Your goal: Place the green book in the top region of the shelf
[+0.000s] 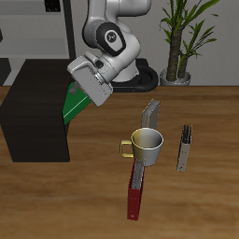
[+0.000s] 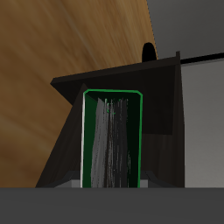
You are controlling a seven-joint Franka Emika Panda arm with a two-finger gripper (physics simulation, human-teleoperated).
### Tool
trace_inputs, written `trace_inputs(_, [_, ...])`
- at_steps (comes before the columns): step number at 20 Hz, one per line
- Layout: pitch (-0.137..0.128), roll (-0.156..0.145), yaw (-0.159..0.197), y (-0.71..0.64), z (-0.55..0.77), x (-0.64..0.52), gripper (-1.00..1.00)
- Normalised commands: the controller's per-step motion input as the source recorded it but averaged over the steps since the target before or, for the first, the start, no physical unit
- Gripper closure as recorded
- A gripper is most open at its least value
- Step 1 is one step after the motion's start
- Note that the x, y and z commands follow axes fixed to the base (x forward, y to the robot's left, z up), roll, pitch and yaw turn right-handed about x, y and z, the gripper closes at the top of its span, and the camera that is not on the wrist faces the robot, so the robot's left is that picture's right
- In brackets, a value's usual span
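Note:
The green book [image 1: 73,103] is held tilted in my gripper [image 1: 82,91], right beside the upper edge of the black shelf [image 1: 33,107]. In the wrist view the green book [image 2: 111,140] shows its green cover rim and pale page edges, standing between my jaws, with the black shelf [image 2: 122,83] just behind it. The fingers themselves are mostly hidden by the gripper body and the book.
A pale mug [image 1: 146,144] stands mid-table. A grey book [image 1: 151,116] stands behind it, another grey book [image 1: 186,147] beside it. A dark red book [image 1: 136,189] lies toward the table's front edge. A potted plant [image 1: 177,37] stands at the back.

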Motion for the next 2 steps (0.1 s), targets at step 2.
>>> trace_inputs(2, [0.026,-0.01,-0.013,-0.09,-0.03,0.12,1.0])
